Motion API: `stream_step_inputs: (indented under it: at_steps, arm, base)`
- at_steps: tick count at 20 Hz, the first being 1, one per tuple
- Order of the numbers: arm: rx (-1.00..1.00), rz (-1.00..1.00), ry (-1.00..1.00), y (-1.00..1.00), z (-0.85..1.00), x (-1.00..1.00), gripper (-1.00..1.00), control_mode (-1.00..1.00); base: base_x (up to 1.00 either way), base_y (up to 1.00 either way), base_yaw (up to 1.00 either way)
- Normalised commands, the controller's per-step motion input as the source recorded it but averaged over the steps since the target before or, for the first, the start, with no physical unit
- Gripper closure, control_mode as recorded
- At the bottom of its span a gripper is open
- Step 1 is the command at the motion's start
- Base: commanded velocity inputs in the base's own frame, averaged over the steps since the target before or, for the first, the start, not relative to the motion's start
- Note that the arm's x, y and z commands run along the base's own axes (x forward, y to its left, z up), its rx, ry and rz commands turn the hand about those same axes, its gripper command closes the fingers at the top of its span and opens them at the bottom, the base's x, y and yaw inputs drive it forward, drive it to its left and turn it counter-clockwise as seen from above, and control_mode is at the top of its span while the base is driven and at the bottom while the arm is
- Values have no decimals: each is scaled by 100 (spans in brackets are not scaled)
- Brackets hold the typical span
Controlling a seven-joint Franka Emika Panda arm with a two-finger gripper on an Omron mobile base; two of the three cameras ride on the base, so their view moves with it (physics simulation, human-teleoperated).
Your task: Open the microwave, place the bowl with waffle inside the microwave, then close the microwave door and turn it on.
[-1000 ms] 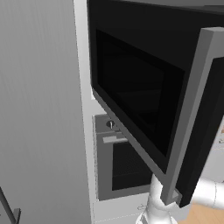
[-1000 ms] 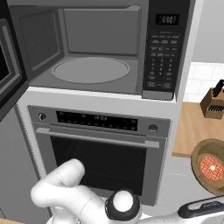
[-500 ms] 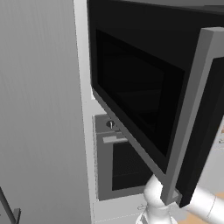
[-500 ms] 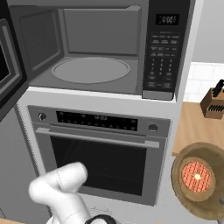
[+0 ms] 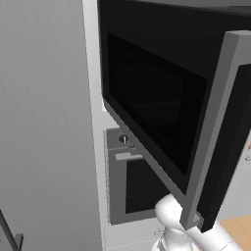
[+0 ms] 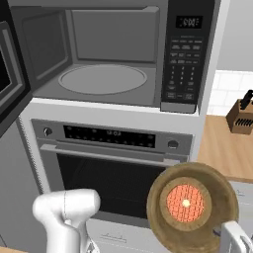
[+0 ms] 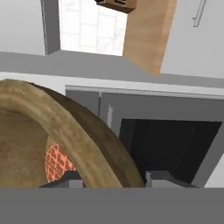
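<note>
Hand view, gripper [image 7: 114, 177]: its two finger tips stand either side of the rim of the bowl [image 7: 83, 131], pinching it.
Bowl: brown, held in front of the oven [image 6: 113, 168], below and right of the cavity of the microwave [image 6: 113, 54].
Waffle [image 6: 185, 203]: round, orange, lying in the bowl's middle.
Microwave door [image 5: 166, 112]: swung wide open to the left.
Turntable [image 6: 103, 79]: bare.
Knife block [image 6: 240, 117]: on the wooden counter [image 6: 222, 148] at right.

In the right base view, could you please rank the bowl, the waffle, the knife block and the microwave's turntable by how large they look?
1. Bowl and turntable: similar apparent width; the bowl is nearer the camera, so I would not rank them.
2. Waffle, inside the bowl.
3. Knife block, partly cut off at the frame's edge.
</note>
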Motion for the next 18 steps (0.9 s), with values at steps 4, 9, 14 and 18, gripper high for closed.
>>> stream_step_inputs:
  at_steps: [4,9,14,18]
  arm:
    - [-21,-6,-12,100,51,-4,100,-100]
    - [-17,-11,-4,100,60,0,100,-100]
    - [-15,-14,0,100,68,0,100,-100]
    - [-14,-12,0,100,88,0,100,-100]
  base:
    - [0,0,0]
    - [0,0,0]
    - [0,0,0]
    - [0,0,0]
